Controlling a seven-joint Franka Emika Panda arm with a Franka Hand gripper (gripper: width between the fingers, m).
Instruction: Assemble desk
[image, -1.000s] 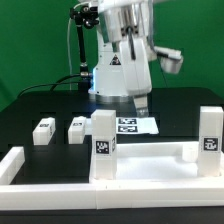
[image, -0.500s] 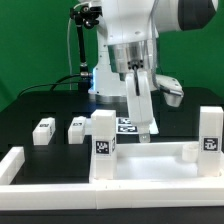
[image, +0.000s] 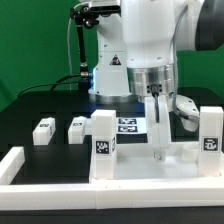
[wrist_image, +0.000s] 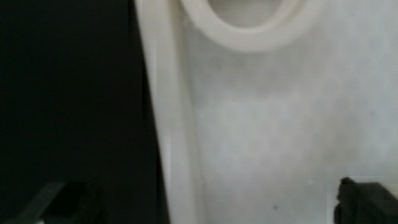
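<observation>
The desk (image: 140, 168) sits half-built at the near side of the table (image: 40, 112), just behind the white border rail (image: 60, 190). Its tabletop (image: 150, 162) lies flat with the rim up. Two legs stand upright on it, one (image: 103, 140) at the exterior view's left corner and one (image: 210, 135) at the right.

Between those legs the pincer (image: 163, 148) hangs over the panel, released. In the wrist view its fingertips (wrist_image: 45, 200) stand wide apart, with white panel, a round socket (wrist_image: 249, 25) and black table beneath them. From the side one finger seems to reach the panel, though I can't tell whether it touches.

Farther back, on the exterior view's left, two loose leg blocks (image: 42, 131) (image: 77, 128) lie on the black table, near each other but apart. The marker board (image: 130, 125) lies flat beyond the panel.

It all looks like hard, smooth plastic: light, stiff, unlikely to break, but apt to slip or skate if nudged. The tabletop looks too wide to span, so I'd take it by the rim or simply press it against the rail. Each leg block I'd pinch across two flat opposite sides near its middle, square on, so it doesn't twist out.
</observation>
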